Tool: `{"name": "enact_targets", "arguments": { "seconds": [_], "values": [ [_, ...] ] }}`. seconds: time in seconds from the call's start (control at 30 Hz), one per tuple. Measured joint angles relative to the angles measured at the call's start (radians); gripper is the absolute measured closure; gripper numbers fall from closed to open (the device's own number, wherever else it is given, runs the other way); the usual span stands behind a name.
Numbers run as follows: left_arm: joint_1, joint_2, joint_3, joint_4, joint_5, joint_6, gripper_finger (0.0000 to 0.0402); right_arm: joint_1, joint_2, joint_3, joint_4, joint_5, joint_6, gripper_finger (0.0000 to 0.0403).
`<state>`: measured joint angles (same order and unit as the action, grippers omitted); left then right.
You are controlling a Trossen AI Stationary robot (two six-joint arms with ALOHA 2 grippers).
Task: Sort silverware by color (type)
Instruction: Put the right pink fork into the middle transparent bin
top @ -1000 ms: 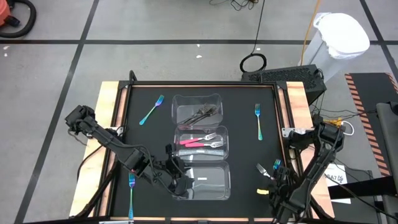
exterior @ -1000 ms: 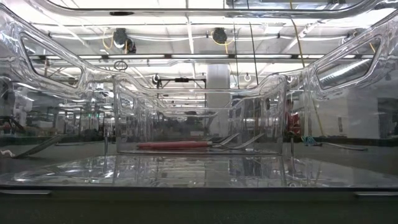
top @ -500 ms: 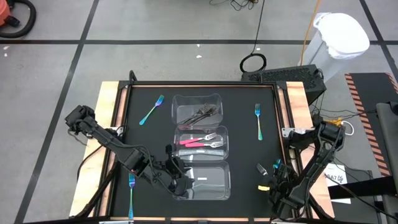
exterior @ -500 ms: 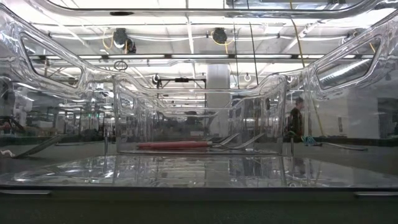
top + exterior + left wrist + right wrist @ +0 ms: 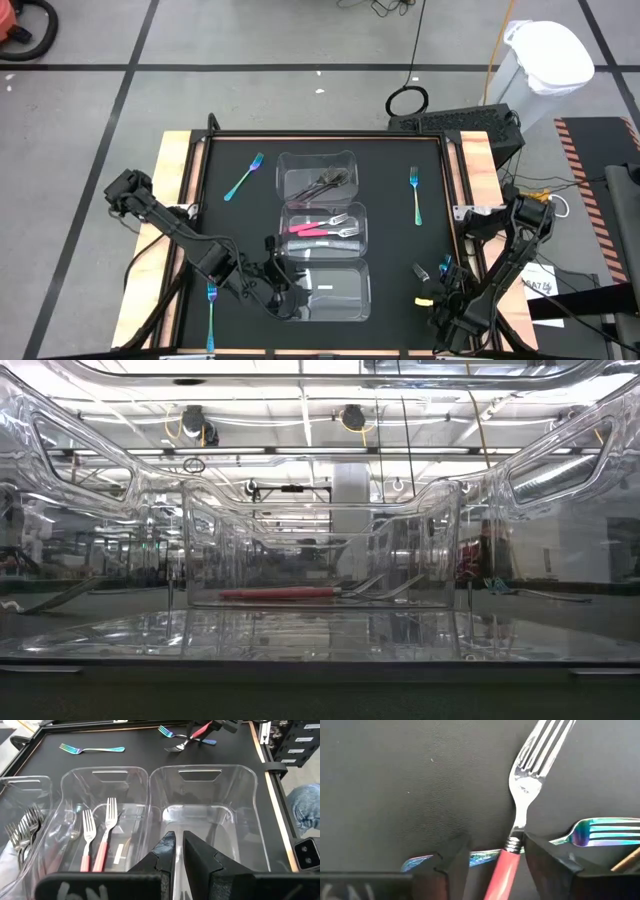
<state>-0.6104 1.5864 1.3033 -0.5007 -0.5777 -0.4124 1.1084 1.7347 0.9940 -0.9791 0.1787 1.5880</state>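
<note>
- Two blue forks lie on the table's (image 5: 200,240) left part: one (image 5: 243,177) far, one (image 5: 211,305) at the near edge.
- Left gripper (image 5: 290,298): fingers nearly closed, holding nothing, at the nearest clear container (image 5: 345,290).
- Middle container (image 5: 322,226): two pink forks (image 5: 96,840).
- Far container: dark grey forks (image 5: 325,181).
- Right gripper (image 5: 495,862): fingers part-open, straddling a pink fork (image 5: 520,820).
</note>
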Motion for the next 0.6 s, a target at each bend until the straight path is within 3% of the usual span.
{"name": "enact_targets", "arguments": {
  "seconds": [0.27,0.5,0.6],
  "values": [
    [-0.008,0.000,0.000,0.000,0.000,0.000,0.0363,-0.001,-0.001,-0.093,0.080,-0.031,0.032,0.0274],
    [-0.008,0.000,0.000,0.000,0.000,0.000,0.0363,-0.001,0.000,-0.095,0.097,-0.035,0.019,0.0360],
    [-0.008,-0.001,0.000,0.000,0.000,0.000,0.0363,-0.001,0.001,-0.095,0.091,-0.039,0.009,0.0368]
  ]
}}
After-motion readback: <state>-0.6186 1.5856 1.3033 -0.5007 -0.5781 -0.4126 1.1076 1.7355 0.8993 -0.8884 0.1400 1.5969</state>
